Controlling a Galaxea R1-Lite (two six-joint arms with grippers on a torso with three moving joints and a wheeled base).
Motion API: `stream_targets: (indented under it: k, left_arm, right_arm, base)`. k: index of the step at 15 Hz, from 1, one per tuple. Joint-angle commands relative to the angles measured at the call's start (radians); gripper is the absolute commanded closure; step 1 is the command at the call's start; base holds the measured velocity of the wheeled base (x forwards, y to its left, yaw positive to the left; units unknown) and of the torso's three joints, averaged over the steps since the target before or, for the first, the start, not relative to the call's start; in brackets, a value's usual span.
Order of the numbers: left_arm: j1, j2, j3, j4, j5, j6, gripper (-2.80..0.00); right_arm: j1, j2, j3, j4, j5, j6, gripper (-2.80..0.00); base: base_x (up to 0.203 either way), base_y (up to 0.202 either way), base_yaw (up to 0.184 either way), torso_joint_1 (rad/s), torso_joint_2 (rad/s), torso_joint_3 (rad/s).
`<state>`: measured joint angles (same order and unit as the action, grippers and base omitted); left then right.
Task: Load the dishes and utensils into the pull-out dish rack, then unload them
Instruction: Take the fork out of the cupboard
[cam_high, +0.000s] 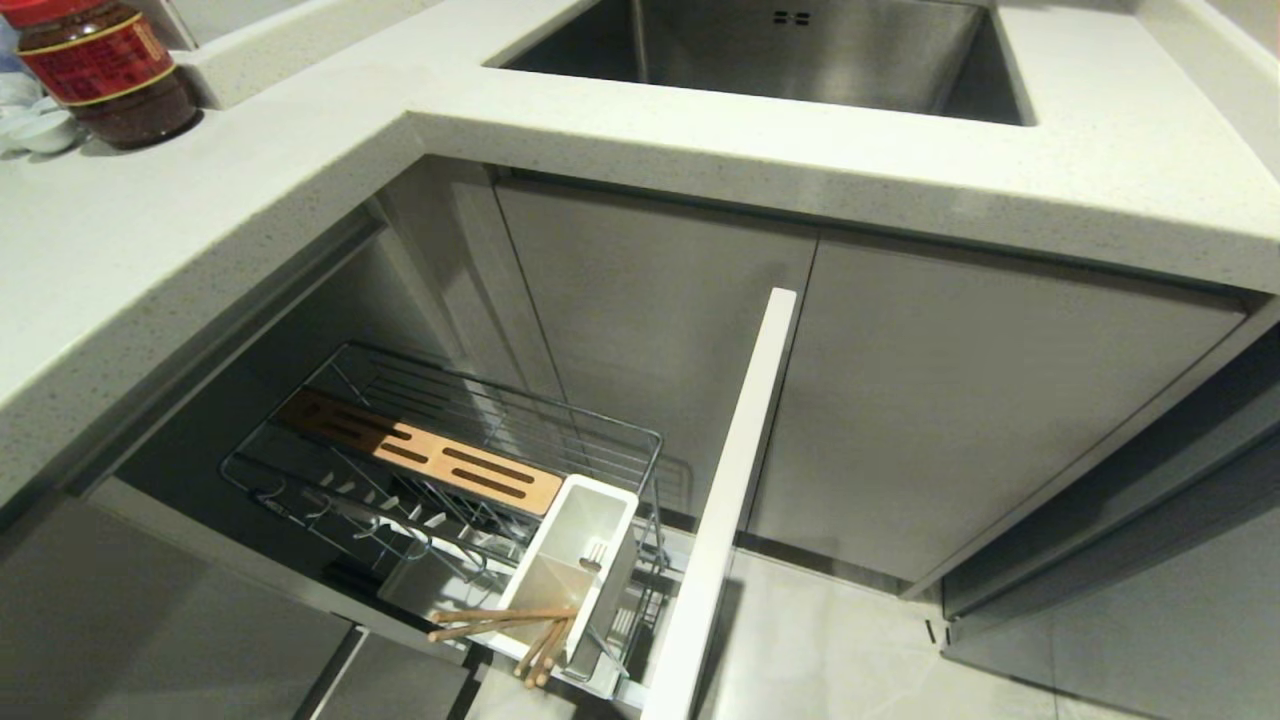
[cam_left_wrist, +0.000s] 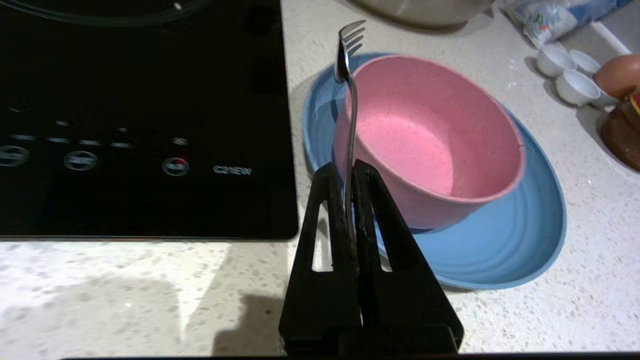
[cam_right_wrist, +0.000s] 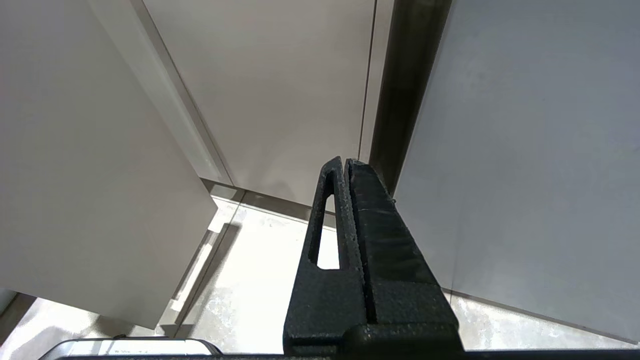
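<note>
In the left wrist view my left gripper (cam_left_wrist: 348, 169) is shut on the handle of the silver fork (cam_left_wrist: 350, 115), whose tines point away from me. It hovers over the countertop beside the pink bowl (cam_left_wrist: 430, 135), which sits in the light blue plate (cam_left_wrist: 500, 240). The head view shows the pull-out dish rack (cam_high: 520, 400) drawn out below the counter, with its wooden strip (cam_high: 420, 450) and pale front panel (cam_high: 730, 500). The chopsticks (cam_high: 505, 622) lean out of its white utensil holder (cam_high: 560, 590). My right gripper (cam_right_wrist: 345, 161) is shut and empty, parked low before the cabinet doors.
A black induction hob (cam_left_wrist: 140, 120) lies on the counter next to the plate. Small white cups (cam_left_wrist: 570, 75) and a steel pot (cam_left_wrist: 425, 10) stand beyond the dishes. A red-lidded jar (cam_high: 105, 70) and the steel sink (cam_high: 780, 50) are on the countertop above the rack.
</note>
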<state>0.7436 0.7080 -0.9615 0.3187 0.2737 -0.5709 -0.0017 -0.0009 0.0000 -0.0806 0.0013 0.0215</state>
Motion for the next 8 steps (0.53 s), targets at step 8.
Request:
stream_targets:
  k: [8]
  left_arm:
    - [-0.004, 0.073, 0.076, -0.105, -0.088, -0.04, 0.0]
  right_arm:
    - [0.0, -0.001, 0.026, -0.001, 0.0, 0.0, 0.0]
  base:
    - [0.0, 0.0, 0.0, 0.0, 0.0, 0.0]
